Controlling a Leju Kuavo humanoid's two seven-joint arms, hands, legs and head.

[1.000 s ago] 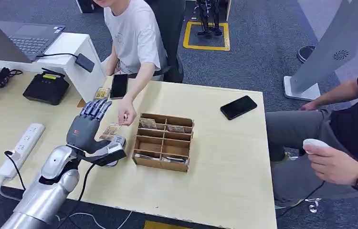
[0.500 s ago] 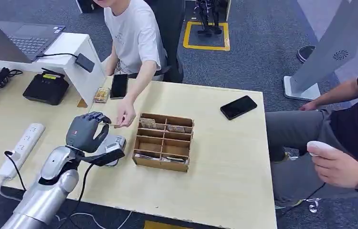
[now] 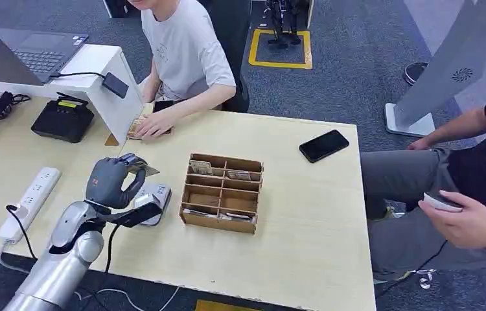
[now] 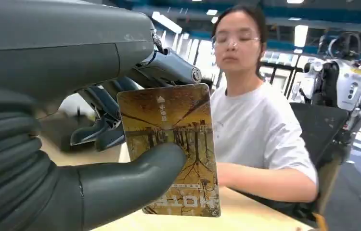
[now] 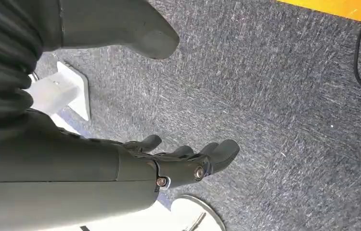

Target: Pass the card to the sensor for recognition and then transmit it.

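My left hand (image 3: 112, 180) hangs over the table's left part and pinches a brown-and-yellow card (image 3: 142, 170) between thumb and fingers. The left wrist view has the card (image 4: 174, 144) upright, with the thumb (image 4: 135, 175) pressed across its face. Just below and to the right of the hand lies the grey sensor (image 3: 151, 197) on the table. My right hand (image 5: 178, 161) hangs over the grey carpet with its fingers apart and nothing in it.
A wooden compartment box (image 3: 222, 192) with cards stands right of the sensor. A person across the table rests a hand (image 3: 151, 126) on a card stack. A black phone (image 3: 323, 145), a power strip (image 3: 28, 201) and a black device (image 3: 63, 119) lie around. Another person sits at right.
The person gave the card into my left hand, whose fingers closed on it. Their hand then drew back to the card stack near the far edge.
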